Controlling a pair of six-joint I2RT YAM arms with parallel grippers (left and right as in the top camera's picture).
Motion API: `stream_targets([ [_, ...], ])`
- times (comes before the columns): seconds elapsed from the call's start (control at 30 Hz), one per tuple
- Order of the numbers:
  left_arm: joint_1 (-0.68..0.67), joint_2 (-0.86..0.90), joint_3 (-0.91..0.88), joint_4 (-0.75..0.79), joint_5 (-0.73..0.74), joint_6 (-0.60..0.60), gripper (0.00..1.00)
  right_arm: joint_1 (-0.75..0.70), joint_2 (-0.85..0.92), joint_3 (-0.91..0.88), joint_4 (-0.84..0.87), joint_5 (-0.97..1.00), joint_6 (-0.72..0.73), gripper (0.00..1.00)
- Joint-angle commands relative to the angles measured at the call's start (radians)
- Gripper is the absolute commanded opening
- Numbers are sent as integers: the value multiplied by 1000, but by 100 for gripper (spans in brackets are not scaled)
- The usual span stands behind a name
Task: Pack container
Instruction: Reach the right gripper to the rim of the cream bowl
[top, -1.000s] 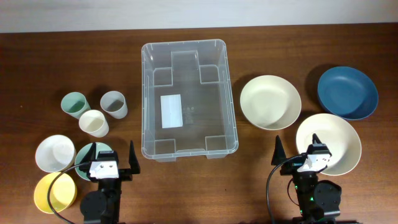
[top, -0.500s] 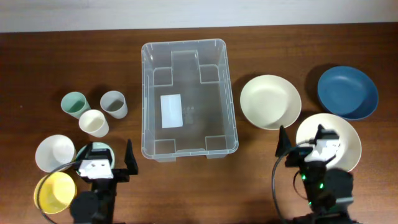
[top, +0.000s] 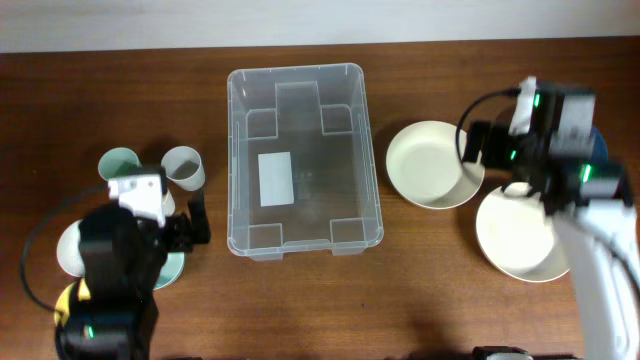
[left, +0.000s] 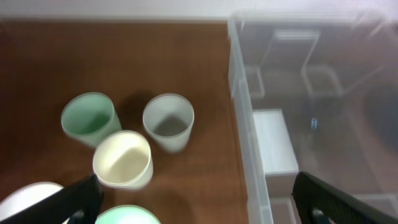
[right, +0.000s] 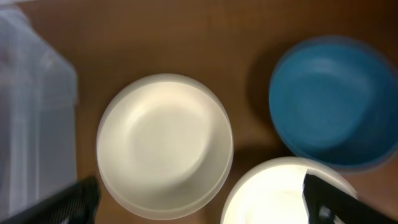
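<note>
The container (top: 232, 150) is sitting empty mid-surface (top: 100, 90) while the left tool (left: 198, 202) and right tool (right: 200, 202), both spread apart, are hovering over the cups (left: 122, 160) and a cream bowl (right: 165, 144), likely needing descents to grasp.

Overhead: fixed high above, facing straight down at the table (top: 420, 300); far enough to hold both arms and the whole container (top: 233, 160)
Left wrist: close, tilted forward and down past the left gripper's fingertips (left: 71, 202) at the bottom corners; green cup (left: 90, 118), grey cup (left: 168, 119) and cream cup (left: 122, 160) ahead between the jaws, container wall to their right
Right wrist: close, tilted forward and down past the right gripper's fingertips (right: 68, 202); cream bowl (right: 165, 146) ahead between the jaws, blue bowl (right: 333, 102) ahead to their right
Overhead and left wrist share: the three cups, container's left side
Overhead and right wrist share: both bowls
</note>
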Motion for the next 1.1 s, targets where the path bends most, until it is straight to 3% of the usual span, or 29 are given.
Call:
stream_targets([
  [0.0, 1, 116, 120, -106, 11, -10, 100, -56, 177, 220, -164, -7, -10, 99],
  [0.1, 1, 182, 160, -175, 35, -10, 100, -81, 312, 326, -274, -14, -9, 99],
  [0.83, 1, 211, 159, -177, 36, -10, 100, -87, 777, 325, -110, -18, -10, 99],
  [1.07, 1, 211, 159, -163, 36, -10, 100, -87, 830, 325, -78, -70, -9, 99],
])
